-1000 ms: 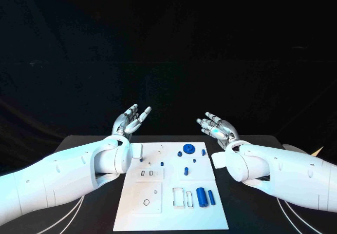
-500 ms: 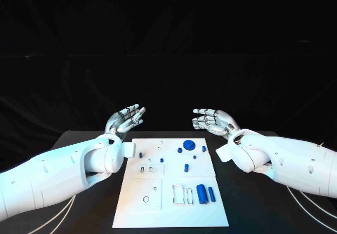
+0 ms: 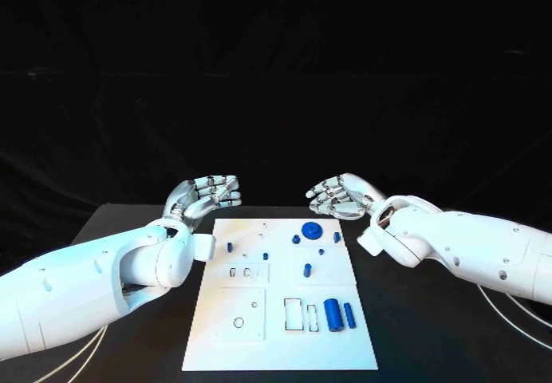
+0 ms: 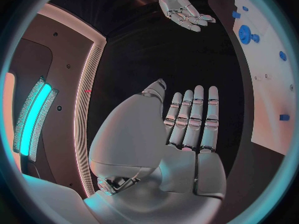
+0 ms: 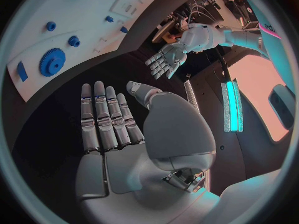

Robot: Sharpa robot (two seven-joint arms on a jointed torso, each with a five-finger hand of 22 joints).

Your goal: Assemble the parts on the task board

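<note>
The white task board (image 3: 259,351) lies in the middle of the black table. On it are a blue gear (image 3: 310,232) near the far edge, two blue cylinders (image 3: 330,315) at the near right, and several small blue pieces (image 3: 307,270) between them. My left hand (image 3: 207,194) hovers beyond the board's far left corner, fingers apart, holding nothing. My right hand (image 3: 337,197) hovers beyond the far right part, also empty. In the left wrist view my left hand (image 4: 187,129) is flat, with the right hand (image 4: 181,7) and gear (image 4: 244,34) beyond. The right wrist view shows my right hand (image 5: 109,119), left hand (image 5: 163,59) and gear (image 5: 53,61).
The board has rectangular recesses (image 3: 293,313) beside the cylinders and a small ring outline (image 3: 239,323) at the near left. Thin pale cables (image 3: 506,311) run over the table under each arm. Bare black table flanks the board on both sides.
Both hands have turned from fingers pointing up to fingers pointing in toward each other, and they have drawn closer together over the board's far edge. The head camera has shifted slightly.
</note>
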